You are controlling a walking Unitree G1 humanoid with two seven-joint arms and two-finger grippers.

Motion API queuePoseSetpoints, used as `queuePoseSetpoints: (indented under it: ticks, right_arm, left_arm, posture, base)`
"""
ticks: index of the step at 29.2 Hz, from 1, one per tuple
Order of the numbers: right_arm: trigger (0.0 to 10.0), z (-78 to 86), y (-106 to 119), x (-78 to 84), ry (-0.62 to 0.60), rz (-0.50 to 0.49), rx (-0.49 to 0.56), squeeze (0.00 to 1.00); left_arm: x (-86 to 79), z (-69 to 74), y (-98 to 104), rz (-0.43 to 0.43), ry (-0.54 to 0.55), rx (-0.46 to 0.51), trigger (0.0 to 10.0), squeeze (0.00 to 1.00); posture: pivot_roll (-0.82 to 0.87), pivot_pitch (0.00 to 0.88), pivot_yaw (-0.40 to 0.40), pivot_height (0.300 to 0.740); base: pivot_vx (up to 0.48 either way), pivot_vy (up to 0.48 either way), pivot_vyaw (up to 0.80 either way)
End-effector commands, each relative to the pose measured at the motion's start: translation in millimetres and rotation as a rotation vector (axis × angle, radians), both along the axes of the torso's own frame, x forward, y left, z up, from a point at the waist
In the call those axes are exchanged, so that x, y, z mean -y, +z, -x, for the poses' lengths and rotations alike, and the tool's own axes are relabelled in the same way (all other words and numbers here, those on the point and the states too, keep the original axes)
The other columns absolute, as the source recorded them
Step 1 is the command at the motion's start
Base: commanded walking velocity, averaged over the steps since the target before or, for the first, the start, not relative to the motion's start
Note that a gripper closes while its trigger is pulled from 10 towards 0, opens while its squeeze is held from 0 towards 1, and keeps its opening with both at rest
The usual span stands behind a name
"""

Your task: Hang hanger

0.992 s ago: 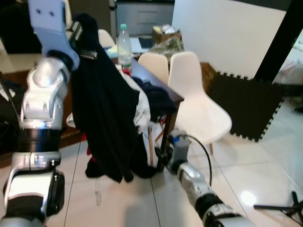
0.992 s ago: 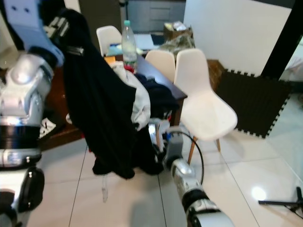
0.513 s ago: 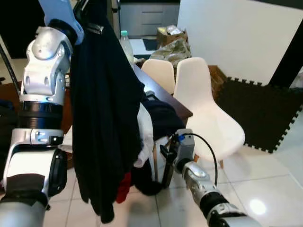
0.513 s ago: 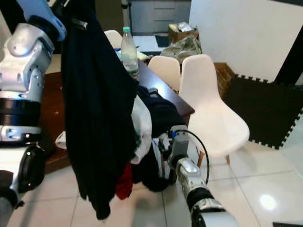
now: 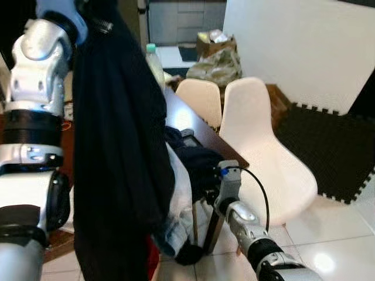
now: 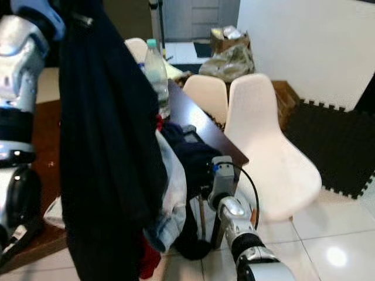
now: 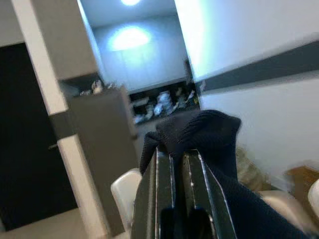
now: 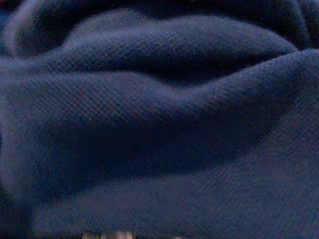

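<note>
Left end effector (image 7: 175, 164) pinches the dark garment (image 5: 117, 164) (raised high); right end effector's opening, buried in cloth, seems unreadable.

The left arm (image 5: 38, 76) is raised higher than a second ago, and its gripper (image 7: 178, 164), fingers pinched together on the dark garment (image 5: 114, 164), now carries the cloth's top edge up past the top of the head views. The garment hangs taller and closer, its hem out of view below, and now covers part of the plastic bottle (image 6: 156, 73) in the left eye view. The right gripper (image 6: 206, 175) has barely moved and sits against the dark clothes heaped (image 5: 196, 161) on the table's edge; its wrist view shows navy fabric (image 8: 159, 119) pressed close.
</note>
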State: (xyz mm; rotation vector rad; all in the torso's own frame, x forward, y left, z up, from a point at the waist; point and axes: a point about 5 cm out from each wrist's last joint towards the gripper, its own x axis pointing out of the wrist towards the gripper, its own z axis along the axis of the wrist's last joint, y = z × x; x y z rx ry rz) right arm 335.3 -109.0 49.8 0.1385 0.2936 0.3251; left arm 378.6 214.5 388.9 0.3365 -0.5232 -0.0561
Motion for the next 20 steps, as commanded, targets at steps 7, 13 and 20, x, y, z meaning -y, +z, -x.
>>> queuePoseSetpoints:
  ticks: [7,13,20]
  right_arm:
    - [10.0,1.7,-1,-5.9,0.023,0.000,-0.003,0.00]
    - [10.0,3.0,-5,-4.3,0.019,0.011,-0.025,0.00]
    - [10.0,1.8,-2,-8.5,0.025,-0.001,-0.014,0.00]
  left_arm:
    - [-21.5,-21.4,-146,-0.010,0.156,-0.605,10.0,0.00]
    - [-10.1,-18.7,-155,-0.091,0.056,-0.636,10.0,0.00]
    - [-16.0,-19.1,-131,-0.051,0.073,-0.548,10.0,1.00]
  posture:
    - [0.18,0.000,-0.003,0.740]
    - [0.18,0.000,-0.006,0.740]
    - [0.18,0.000,-0.004,0.740]
  base:
    - [0.059,0.000,0.00]
    - [0.000,0.000,0.00]
    - [0.000,0.000,0.00]
